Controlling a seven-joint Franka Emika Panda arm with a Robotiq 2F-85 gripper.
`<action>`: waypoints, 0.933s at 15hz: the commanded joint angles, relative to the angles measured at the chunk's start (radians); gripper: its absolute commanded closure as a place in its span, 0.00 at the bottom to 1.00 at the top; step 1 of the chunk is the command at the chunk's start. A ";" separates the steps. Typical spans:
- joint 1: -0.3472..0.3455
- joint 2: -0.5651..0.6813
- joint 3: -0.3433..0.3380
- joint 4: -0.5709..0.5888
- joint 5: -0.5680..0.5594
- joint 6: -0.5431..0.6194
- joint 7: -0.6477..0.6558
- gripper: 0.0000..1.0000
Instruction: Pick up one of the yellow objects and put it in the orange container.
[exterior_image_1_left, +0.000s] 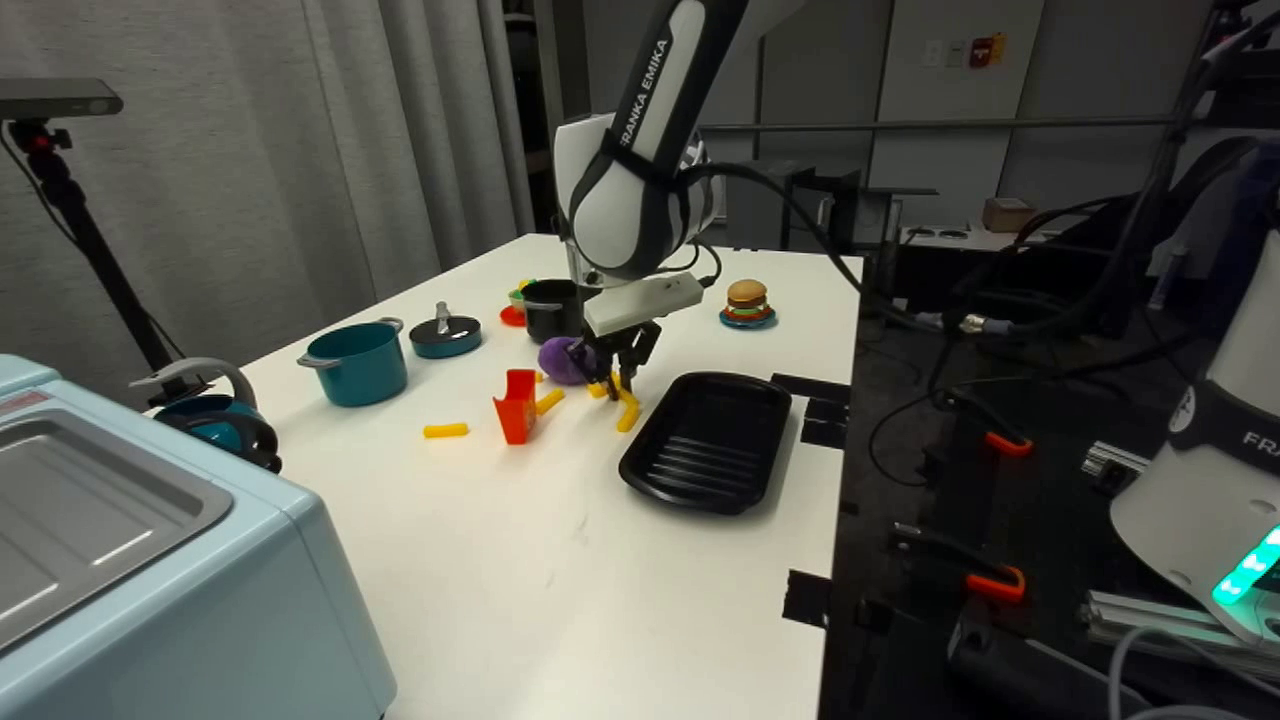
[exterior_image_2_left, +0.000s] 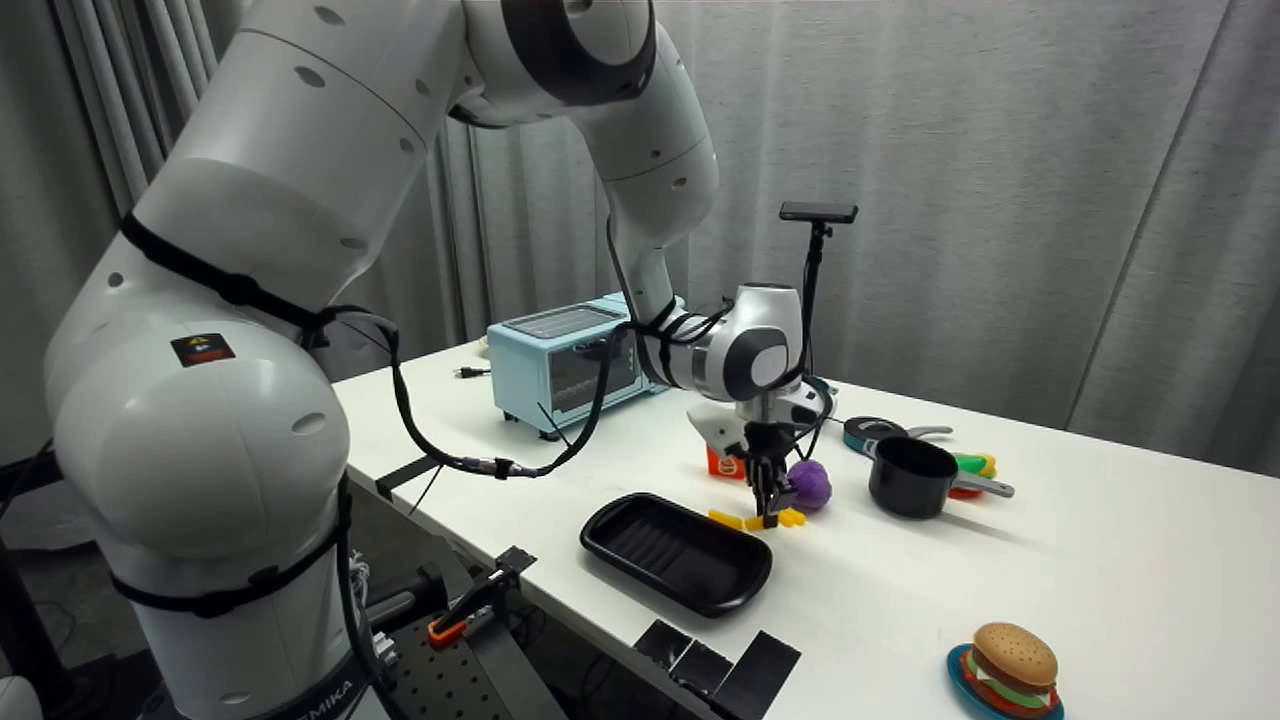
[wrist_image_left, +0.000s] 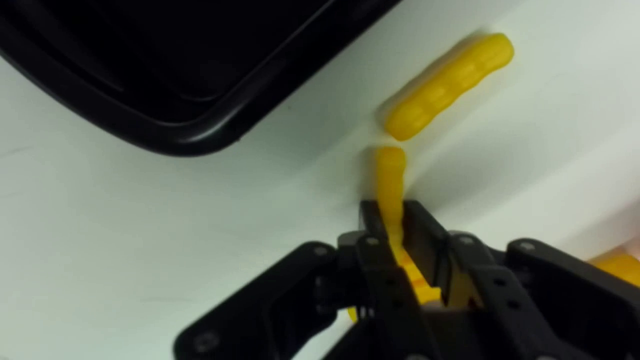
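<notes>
The step in hand looks to be the grasp itself. In the wrist view the black two-fingered claw (wrist_image_left: 391, 211) is drawn in to a narrow gap, with a slim yellow plastic stick (wrist_image_left: 390, 172) between its pads, seemingly pinched; one end pokes out past the tips toward twelve o'clock. Whether that stick is clear of the white worktop (exterior_image_1_left: 560, 560) cannot be told. A ribbed yellow plastic piece (wrist_image_left: 450, 87) lies loose at one o'clock from the tips, near the stick's end.

The goal, a small upright red-orange plastic container (exterior_image_1_left: 517, 407), stands at about nine o'clock from the claw in an exterior view. There the shallow black rectangular pan (exterior_image_1_left: 708, 440) lies at four o'clock, away from that route.

Next should come a straight lift, high enough to pass over the container's rim and avoid the round purple toy (exterior_image_1_left: 560, 361) at ten o'clock, then a carry toward nine o'clock. Since the stick seems held flat and the container's mouth looks small, the wrist will probably need to tilt so one end enters first, before a gentle release; a bump could tip the container.
</notes>
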 joint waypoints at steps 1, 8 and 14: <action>0.031 -0.003 -0.022 -0.002 0.020 0.027 0.002 1.00; 0.082 -0.088 -0.043 -0.057 -0.005 0.103 0.005 0.97; 0.146 -0.178 -0.057 -0.116 -0.010 0.212 0.002 0.97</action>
